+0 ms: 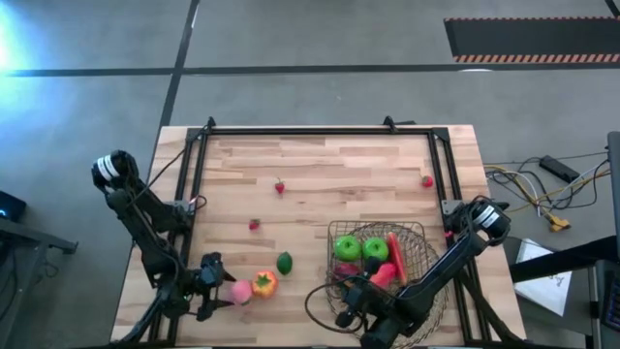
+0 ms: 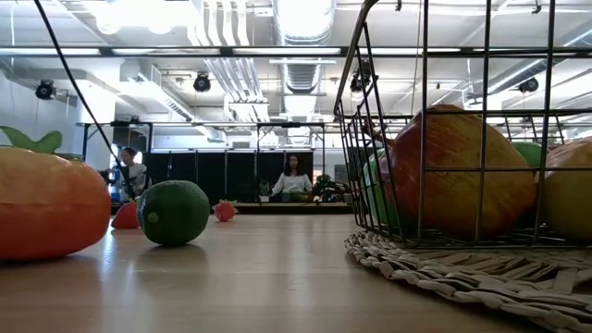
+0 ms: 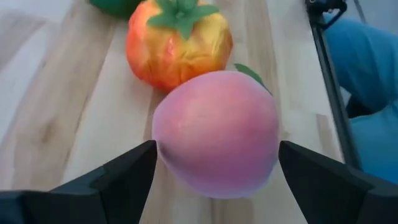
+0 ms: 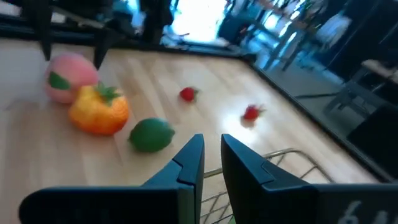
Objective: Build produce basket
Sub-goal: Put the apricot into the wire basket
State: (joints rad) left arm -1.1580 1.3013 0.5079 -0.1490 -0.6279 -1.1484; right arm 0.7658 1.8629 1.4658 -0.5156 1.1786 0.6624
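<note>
My left gripper (image 3: 214, 158) (image 1: 215, 293) is open near the table's near-left corner, with one finger on each side of a pink peach (image 3: 217, 140) (image 1: 238, 292) that lies on the table. The finger (image 3: 134, 168) is close against the peach; whether it touches, I cannot tell. An orange tomato-like fruit (image 1: 263, 283) lies just beyond the peach, and a green lime (image 1: 284, 262) beyond that. The copper wire basket (image 1: 412, 242) stands on a woven mat (image 1: 320, 305) and holds green apples (image 1: 347, 248) and a long red piece (image 1: 395, 260). My right gripper (image 4: 211, 155) (image 1: 344, 312) is shut, by the basket's near-left corner.
Three small red berries lie on the far half of the table (image 1: 279, 186), (image 1: 254, 224), (image 1: 427, 180). A black frame (image 1: 291, 131) runs along the table's far and side edges. People (image 2: 292, 180) sit in the room beyond the table. Bare wood lies between the berries and the basket.
</note>
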